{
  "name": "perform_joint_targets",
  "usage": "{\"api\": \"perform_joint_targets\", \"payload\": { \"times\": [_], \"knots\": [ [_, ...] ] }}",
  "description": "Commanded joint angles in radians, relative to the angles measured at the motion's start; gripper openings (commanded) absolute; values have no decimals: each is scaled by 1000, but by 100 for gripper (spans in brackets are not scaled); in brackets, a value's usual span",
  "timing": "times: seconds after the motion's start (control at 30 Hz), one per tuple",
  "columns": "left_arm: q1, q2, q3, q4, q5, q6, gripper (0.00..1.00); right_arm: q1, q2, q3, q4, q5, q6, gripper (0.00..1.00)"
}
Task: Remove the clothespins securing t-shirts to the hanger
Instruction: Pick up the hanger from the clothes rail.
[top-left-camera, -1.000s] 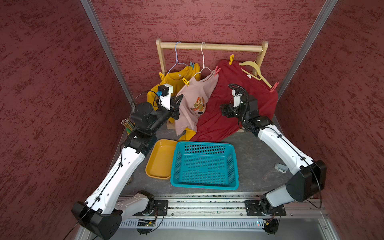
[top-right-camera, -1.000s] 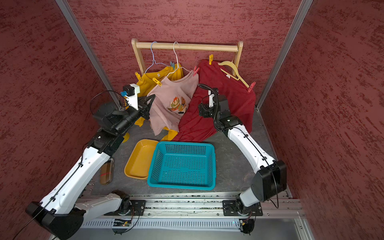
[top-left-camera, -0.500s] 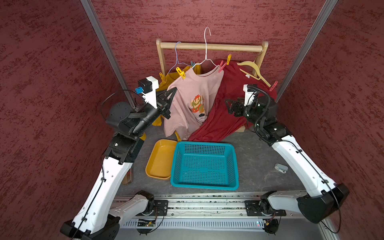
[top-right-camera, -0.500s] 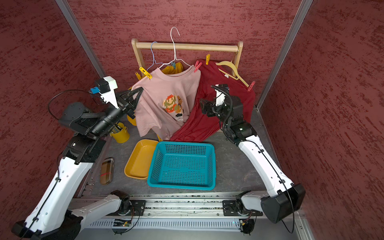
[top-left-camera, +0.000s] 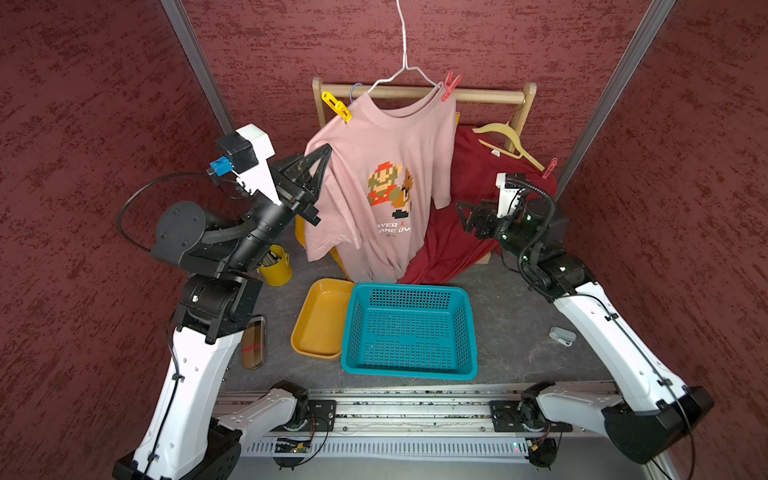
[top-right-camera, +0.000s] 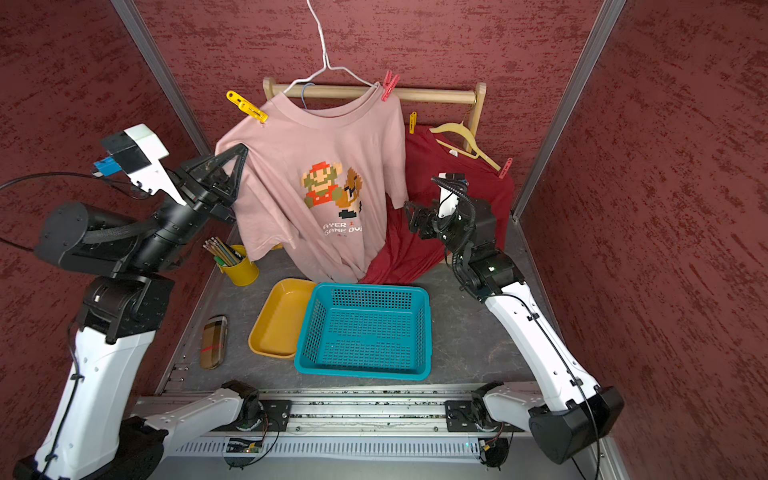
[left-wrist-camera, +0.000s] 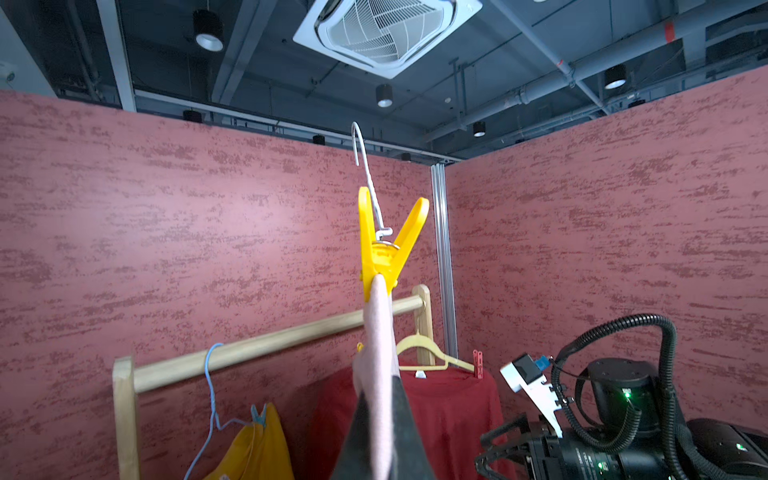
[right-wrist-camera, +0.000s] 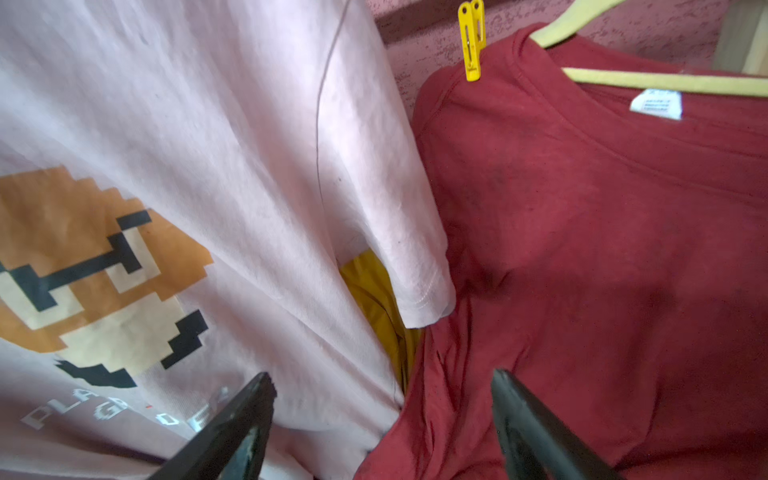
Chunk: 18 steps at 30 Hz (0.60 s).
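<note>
— Clothespins: where?
— On the pink t-shirt (top-left-camera: 386, 174), two: yellow clothespin (top-left-camera: 336, 106) on the shoulder nearer the left gripper (top-left-camera: 327, 148), red-pink clothespin (top-left-camera: 449, 85) on the other shoulder. On the dark red t-shirt (top-left-camera: 473, 166), second yellow clothespin (right-wrist-camera: 471, 41) beside the collar, red clothespin (top-left-camera: 549, 168) at the far shoulder. On the mustard t-shirt (left-wrist-camera: 253, 453), light blue clothespin (left-wrist-camera: 258, 415).
— Left gripper's fingers?
— Together, clamped on the pink sleeve's edge. White wire hanger (top-left-camera: 404, 62) inside that shirt's collar, hook above the wooden rail (top-left-camera: 486, 96), hooked on nothing in the left wrist view.
— Right gripper (right-wrist-camera: 382, 415)?
— Fingers wide apart, gripping nothing, pointed at the meeting of pink and dark red cloth, near both.
— Lower down?
— Teal basket (top-left-camera: 411, 286) just beside a yellow tray (top-left-camera: 320, 320) on the table (top-left-camera: 511, 324).
</note>
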Motion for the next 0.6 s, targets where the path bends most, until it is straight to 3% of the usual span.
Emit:
{"api": "perform_joint_targets", "payload": {
  "times": [0.0,0.2,0.57],
  "knots": [
    [6,27,101,86,22,-23,0,4,-30,-17,-6,17,23,83],
    [8,97,301,-87,88,-41,0,4,-72,-38,-41,48,14,84],
    [46,146,465,-191,187,-123,0,3,-156,-143,-85,102,18,84]
  ]
}}
